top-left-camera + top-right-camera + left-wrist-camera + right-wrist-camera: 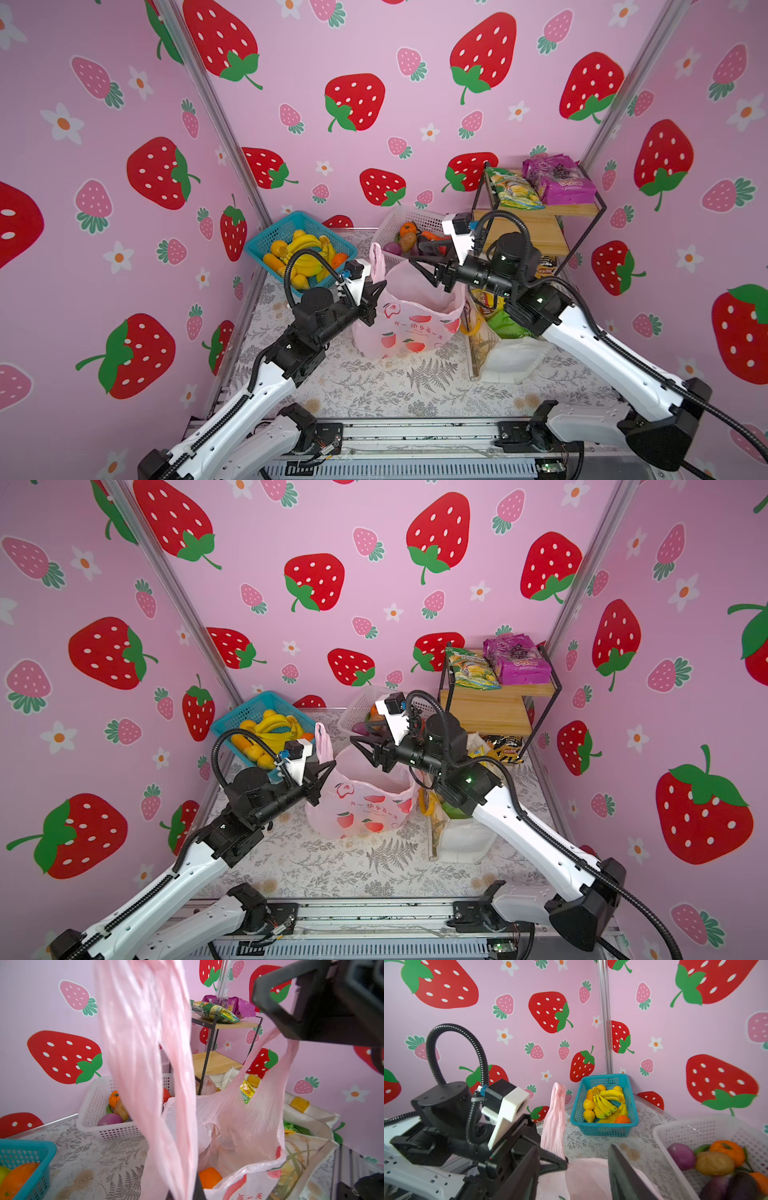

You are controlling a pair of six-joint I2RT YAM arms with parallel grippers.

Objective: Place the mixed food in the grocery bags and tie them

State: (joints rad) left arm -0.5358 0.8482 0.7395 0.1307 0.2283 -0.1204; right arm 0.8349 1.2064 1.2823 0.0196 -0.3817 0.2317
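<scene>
The thin pink grocery bag (415, 328) (365, 808) stands mouth-up on the table between both arms. My left gripper (380, 286) (187, 1194) is shut on its left loop handle (376, 262) (145, 1043), which sticks up above the jaws. My right gripper (415, 259) (574, 1147) hangs open over the bag's far rim, and the other handle (291, 1049) still drapes from one of its fingers (311, 1028). An orange toy fruit (209, 1177) lies inside the bag. The white tote (511, 357) beside it holds a yellow crisp packet (484, 299) and a green packet (505, 324).
A blue basket (266, 245) of toy bananas stands at the back left. Beside it is a white basket (399, 220) of toy vegetables. A black-framed wooden shelf (540, 232) at the back right carries a purple packet (557, 178) and a green-yellow one (513, 187).
</scene>
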